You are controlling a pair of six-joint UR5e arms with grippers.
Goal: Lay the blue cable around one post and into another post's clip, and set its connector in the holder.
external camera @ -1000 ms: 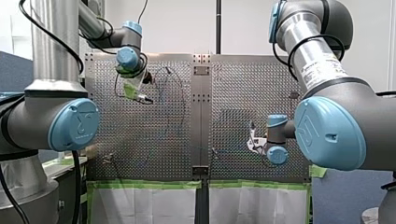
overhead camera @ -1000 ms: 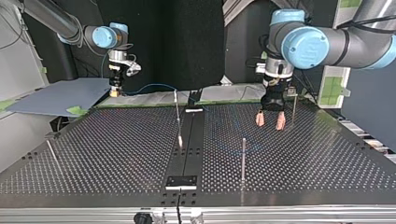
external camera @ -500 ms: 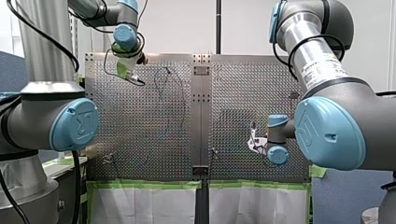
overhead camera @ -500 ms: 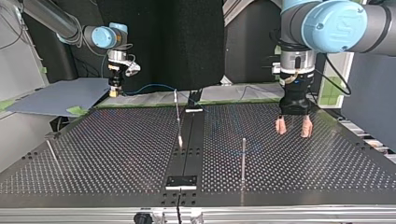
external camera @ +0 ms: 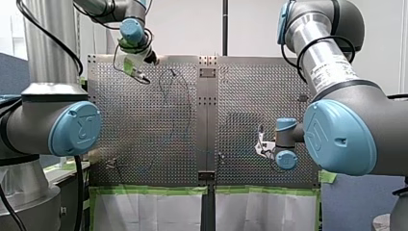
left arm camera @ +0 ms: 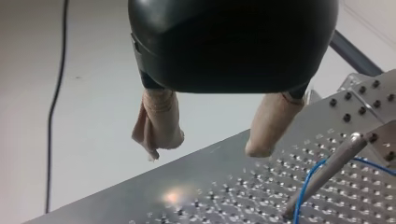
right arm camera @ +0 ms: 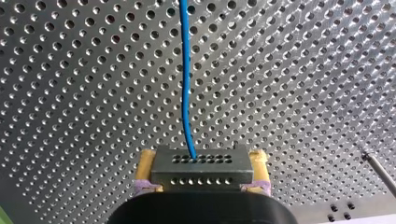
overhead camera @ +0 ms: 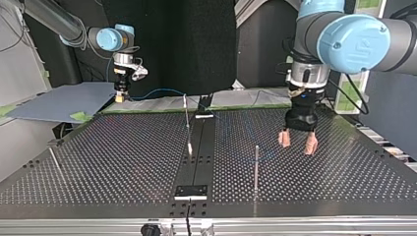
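My right gripper [right arm camera: 201, 179], with yellow pads, is shut on a grey perforated connector [right arm camera: 201, 165]. The blue cable [right arm camera: 186, 84] runs straight ahead from the connector over the perforated table. In the top view this gripper [overhead camera: 119, 97] hangs at the far left edge, and the cable [overhead camera: 158, 90] trails toward the middle. My left gripper [overhead camera: 297, 143] hovers open above the table at that view's right, beige pads apart and holding nothing. In the left wrist view its fingertips [left arm camera: 159, 137] stand wide, with a thin post [left arm camera: 324, 170] and a loop of cable [left arm camera: 306, 189] ahead.
Thin metal posts stand at the top view's middle [overhead camera: 187, 123], near right [overhead camera: 256, 167] and near left [overhead camera: 53, 160]. A small black holder plate [overhead camera: 192, 191] sits on the centre strip by the near edge. A blue-grey sheet [overhead camera: 59, 101] lies off the table's far left.
My left gripper, still open, has swung toward the top view's right, then back left and nearer the camera. My right gripper has stayed put with the connector.
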